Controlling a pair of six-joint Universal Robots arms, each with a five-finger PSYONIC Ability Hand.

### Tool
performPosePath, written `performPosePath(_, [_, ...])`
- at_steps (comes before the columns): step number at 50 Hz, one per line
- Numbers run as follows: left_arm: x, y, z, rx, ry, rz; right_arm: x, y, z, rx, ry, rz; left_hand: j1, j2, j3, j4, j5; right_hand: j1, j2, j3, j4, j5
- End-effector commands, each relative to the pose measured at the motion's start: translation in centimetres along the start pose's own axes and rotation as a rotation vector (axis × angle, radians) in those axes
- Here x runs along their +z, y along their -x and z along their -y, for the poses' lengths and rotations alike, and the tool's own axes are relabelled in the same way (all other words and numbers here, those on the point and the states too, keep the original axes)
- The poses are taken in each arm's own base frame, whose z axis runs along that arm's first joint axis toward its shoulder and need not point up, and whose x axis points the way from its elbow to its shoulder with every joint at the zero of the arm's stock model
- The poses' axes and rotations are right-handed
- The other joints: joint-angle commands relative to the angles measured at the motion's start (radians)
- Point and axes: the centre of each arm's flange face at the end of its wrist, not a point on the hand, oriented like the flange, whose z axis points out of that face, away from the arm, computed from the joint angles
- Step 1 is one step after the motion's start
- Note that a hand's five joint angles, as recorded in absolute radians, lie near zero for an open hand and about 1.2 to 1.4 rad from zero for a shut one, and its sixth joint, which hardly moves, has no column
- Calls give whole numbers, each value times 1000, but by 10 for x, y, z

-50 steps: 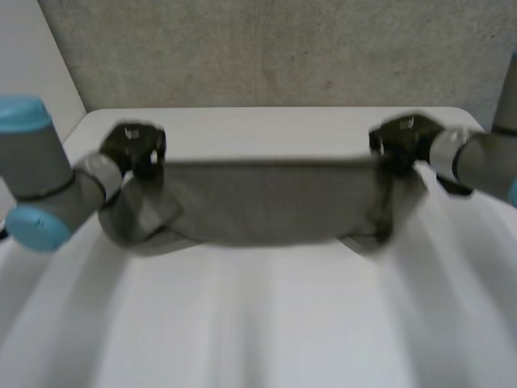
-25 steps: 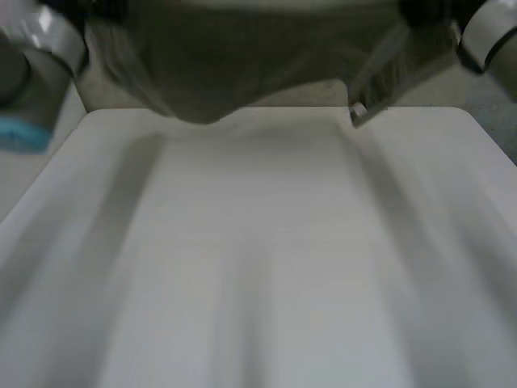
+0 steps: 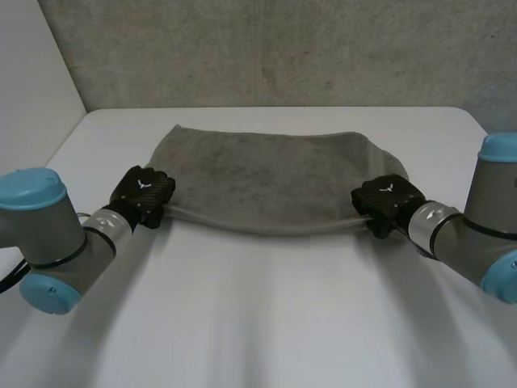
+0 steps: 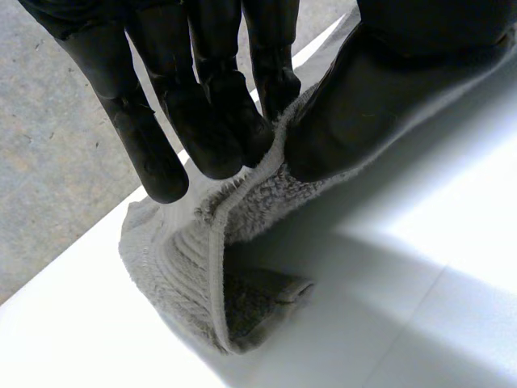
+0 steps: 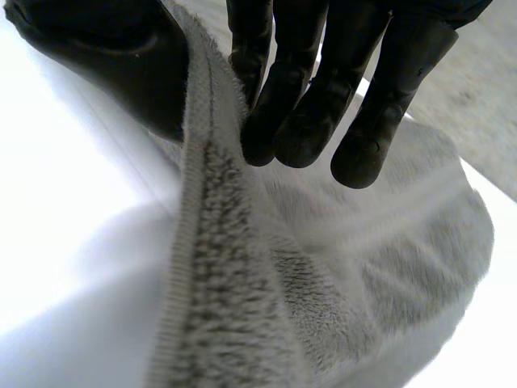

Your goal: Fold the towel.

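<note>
Left hand (image 3: pixel 144 194) pinches the grey towel (image 3: pixel 275 178) at its near left corner, hem caught between thumb and fingers (image 4: pixel 210 129). Towel lies spread over the far half of the white bench (image 3: pixel 266 307). Right hand (image 3: pixel 386 202) grips the near right corner the same way.

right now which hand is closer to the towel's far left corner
Left. The left hand pinches the towel at its near left corner, on the same side as that far corner; the right hand pinches the near right corner, across the towel's width.
</note>
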Motion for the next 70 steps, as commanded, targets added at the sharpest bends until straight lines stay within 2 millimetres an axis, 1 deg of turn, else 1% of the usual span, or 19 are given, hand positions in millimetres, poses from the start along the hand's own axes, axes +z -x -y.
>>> performPosePath(1, [8,7,-5,11,-33,44,-2,-7,-7,85,5,-92,-381,-471,-472,-478,-459,-47,-14,-25,-32,-46])
performPosePath(15, [19,16,-19,32,-16,159,-8,-3,-13,86,0,-103,-515,-605,-606,-612,-592,-106,-73,-84,-91,-105])
performPosePath(22, [20,23,-20,29,-15,177,-9,-17,-16,98,8,-142,-491,-581,-582,-588,-569,-244,-211,-222,-229,-242])
performPosePath(25, [20,29,-22,28,-9,191,-8,-20,-16,97,9,-150,-353,-443,-444,-450,-431,-253,-220,-231,-238,-251])
performPosePath(30, [18,35,-22,18,-3,196,-9,-24,-18,100,18,-158,159,69,68,63,82,-297,-263,-275,-281,-295])
performPosePath(33, [17,35,-19,17,-9,192,-10,-24,-19,105,31,-161,163,73,72,66,86,-309,-276,-287,-293,-307])
performPosePath(37, [15,36,-16,17,-14,194,-11,-25,-21,109,49,-156,163,73,72,66,86,41,74,63,57,43])
performPosePath(41, [9,42,2,27,-46,207,-14,-35,-15,114,48,-174,163,73,72,66,86,42,76,64,58,44])
performPosePath(45, [-4,48,29,39,-84,214,-36,-57,19,107,-16,-218,163,73,72,66,86,42,76,64,58,44])
performPosePath(47, [-20,54,65,57,-157,198,-47,-60,37,94,-55,-225,163,73,72,66,86,42,76,64,58,44])
performPosePath(48, [-20,54,66,57,-158,198,-59,-65,56,79,-102,-234,163,73,72,66,86,42,76,64,58,44])
performPosePath(50, [-42,60,110,74,-260,183,-71,-69,75,65,-151,-239,163,73,72,66,86,42,76,64,58,44])
performPosePath(51, [-42,60,110,74,-261,183,-85,-73,95,56,-206,-244,163,73,72,66,86,42,76,64,58,44])
performPosePath(52, [-53,64,130,79,-308,184,-85,-73,95,56,-206,-244,163,73,72,66,86,42,76,64,58,44])
performPosePath(54, [-63,68,147,80,-353,185,-113,-82,135,32,-318,-267,163,73,72,66,86,42,76,64,58,44])
performPosePath(58, [-86,77,188,57,-438,182,-138,-91,165,9,-383,-292,163,73,72,66,86,42,76,64,58,44])
performPosePath(63, [-91,79,198,47,-437,159,-153,-106,184,2,-389,-318,163,73,72,66,86,42,76,64,58,44])
performPosePath(66, [-80,84,192,40,-396,142,-138,-117,175,17,-335,-309,163,73,72,66,86,42,76,64,58,44])
performPosePath(70, [-45,85,159,-16,-271,95,-103,-121,154,28,-247,-265,163,73,72,66,86,42,76,64,58,44])
